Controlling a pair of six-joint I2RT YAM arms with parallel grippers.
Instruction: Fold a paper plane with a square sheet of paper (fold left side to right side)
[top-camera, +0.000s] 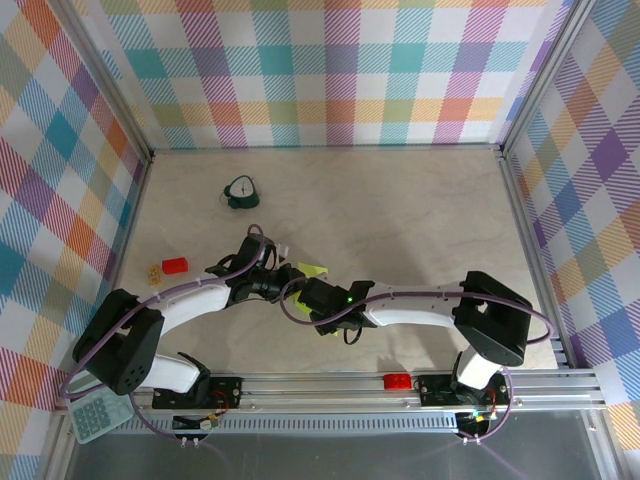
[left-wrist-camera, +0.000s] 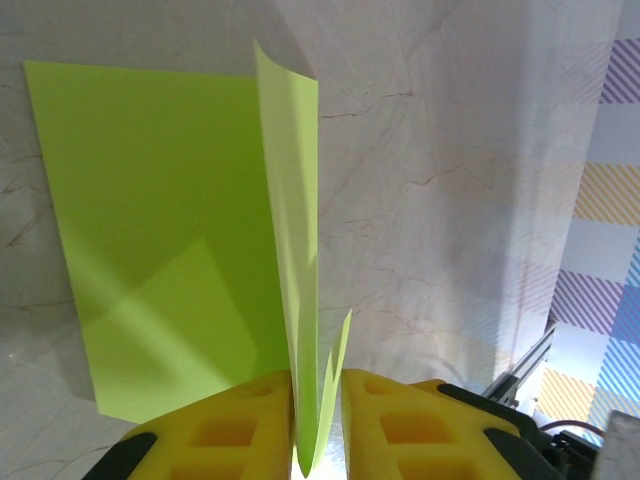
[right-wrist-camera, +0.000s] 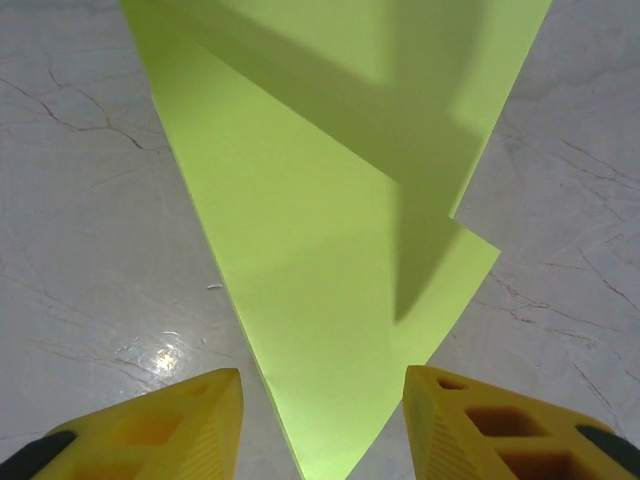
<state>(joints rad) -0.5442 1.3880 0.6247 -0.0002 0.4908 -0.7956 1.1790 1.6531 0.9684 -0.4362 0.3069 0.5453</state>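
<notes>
square sheet of paper (left-wrist-camera: 150, 230): thin, matte | table (right-wrist-camera: 90, 200): smooth marble-look, slight sheen (one glare spot) | right fingers (right-wrist-camera: 170, 430): matte plastic

Open worktop (top-camera: 420, 210) across the far and right sides, small teal clock (top-camera: 240, 192) far left, red block (top-camera: 175, 265) nearer left, left arm (top-camera: 195, 300) and right arm (top-camera: 415, 305) crowding the centre above the lime sheet (top-camera: 312, 270)

The sheet of paper (left-wrist-camera: 160, 220) — thin, matte, plain lime yellow-green — lies mostly flat on the pale marbled tabletop (left-wrist-camera: 450, 200), one side strip lifted nearly upright as a slightly curling flap, while in the right wrist view its overlapping layers narrow to a point.
</notes>
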